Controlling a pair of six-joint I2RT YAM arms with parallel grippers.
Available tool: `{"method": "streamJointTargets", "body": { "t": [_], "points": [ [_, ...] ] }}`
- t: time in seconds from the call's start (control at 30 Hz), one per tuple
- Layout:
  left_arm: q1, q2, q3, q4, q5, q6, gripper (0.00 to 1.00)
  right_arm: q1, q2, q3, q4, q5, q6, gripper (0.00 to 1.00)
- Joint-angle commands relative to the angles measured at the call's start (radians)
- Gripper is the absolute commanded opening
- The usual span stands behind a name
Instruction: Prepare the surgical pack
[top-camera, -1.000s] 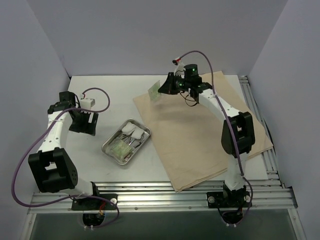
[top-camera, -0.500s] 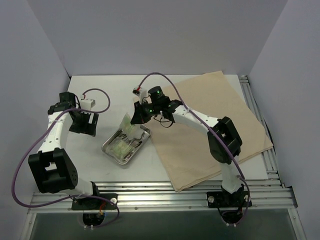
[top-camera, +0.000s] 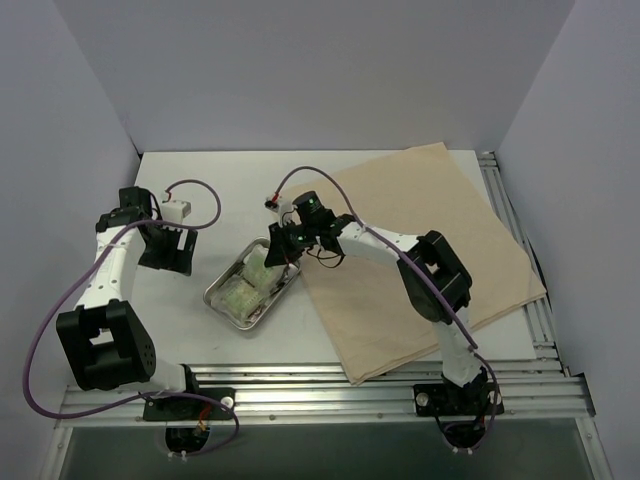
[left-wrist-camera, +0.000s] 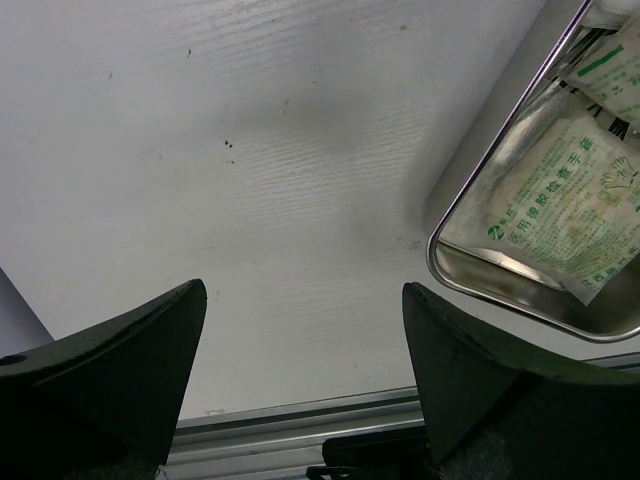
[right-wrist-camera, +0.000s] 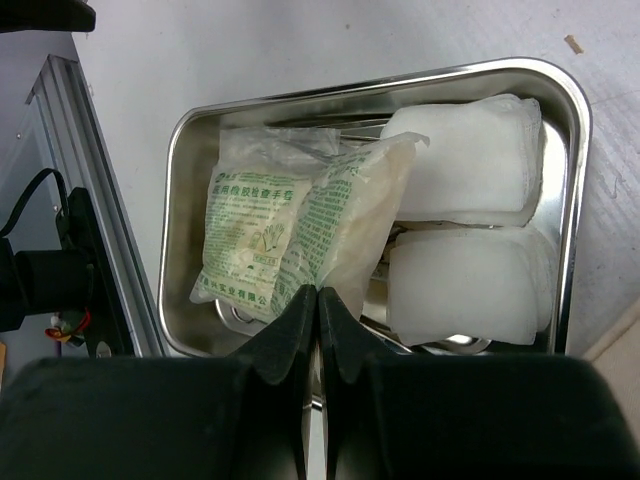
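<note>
steel tray (right-wrist-camera: 183, 200) with gauze (right-wrist-camera: 465, 170) sat just left of the tan cloth (top-camera: 440, 250), the right gripper (right-wrist-camera: 318, 292) pinching a green packet (right-wrist-camera: 290, 235) over it with jaws closed, the left gripper (left-wrist-camera: 302, 290) wide open and empty nearby.

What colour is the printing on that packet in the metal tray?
Green, on a whitish packet; clearest in the right wrist view.

Bright, even overhead light throws soft shadows; the steel tray (right-wrist-camera: 572, 200) glints, and close fingers (left-wrist-camera: 110, 380) blur
</note>
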Motion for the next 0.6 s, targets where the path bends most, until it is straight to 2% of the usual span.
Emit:
{"method": "streamJointTargets", "body": {
  "t": [0.0, 0.1, 0.2, 0.23, 0.33, 0.47, 0.57],
  "points": [
    [0.001, -0.030, 0.000, 0.001, 0.025, 0.012, 0.89, -0.019, 0.032, 0.007, 0.056, -0.029, -0.014, 0.00],
    [0.001, -0.027, 0.000, -0.009, 0.050, 0.015, 0.89, -0.030, 0.051, 0.025, 0.035, -0.029, -0.018, 0.00],
    [0.000, -0.024, 0.004, -0.023, 0.074, 0.021, 0.89, -0.028, 0.052, 0.051, -0.017, -0.011, -0.049, 0.19],
    [-0.002, -0.024, 0.004, -0.025, 0.084, 0.024, 0.89, -0.028, 0.048, 0.067, -0.051, 0.000, -0.061, 0.31],
    [-0.008, -0.024, 0.007, -0.032, 0.099, 0.024, 0.89, -0.030, 0.011, 0.093, -0.103, 0.049, -0.086, 0.42],
    [-0.023, -0.019, 0.007, -0.034, 0.096, 0.021, 0.89, -0.030, -0.056, 0.136, -0.151, 0.103, -0.106, 0.47],
    [-0.029, -0.016, 0.007, -0.029, 0.088, 0.012, 0.89, -0.030, -0.083, 0.165, -0.197, 0.225, -0.109, 0.48]
  ]
}}
